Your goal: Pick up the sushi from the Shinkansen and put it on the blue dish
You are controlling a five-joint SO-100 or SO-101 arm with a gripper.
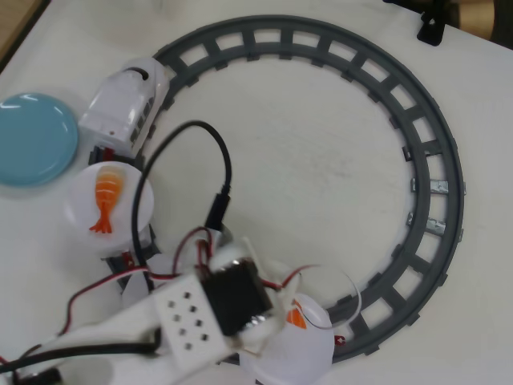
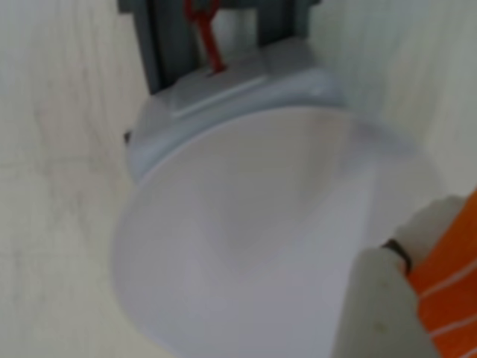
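Observation:
The white Shinkansen (image 1: 127, 103) stands on the grey track (image 1: 437, 184) at the upper left, pulling cars with round white plates. Its first plate (image 1: 84, 216) carries an orange shrimp piece. My arm covers the middle car. My gripper (image 1: 288, 321) is low over the last car's white plate (image 1: 309, 349), where a bit of the orange sushi (image 1: 295, 316) shows. In the wrist view one white finger (image 2: 376, 313) rests against the striped orange sushi (image 2: 451, 298) over that plate (image 2: 253, 246); the other finger is out of frame. The blue dish (image 1: 32, 138) sits empty at the far left.
The grey track forms a ring around bare white table. A black cable (image 1: 216, 160) loops from my arm across the ring's left part. A black clamp (image 1: 431, 28) stands at the top right table edge.

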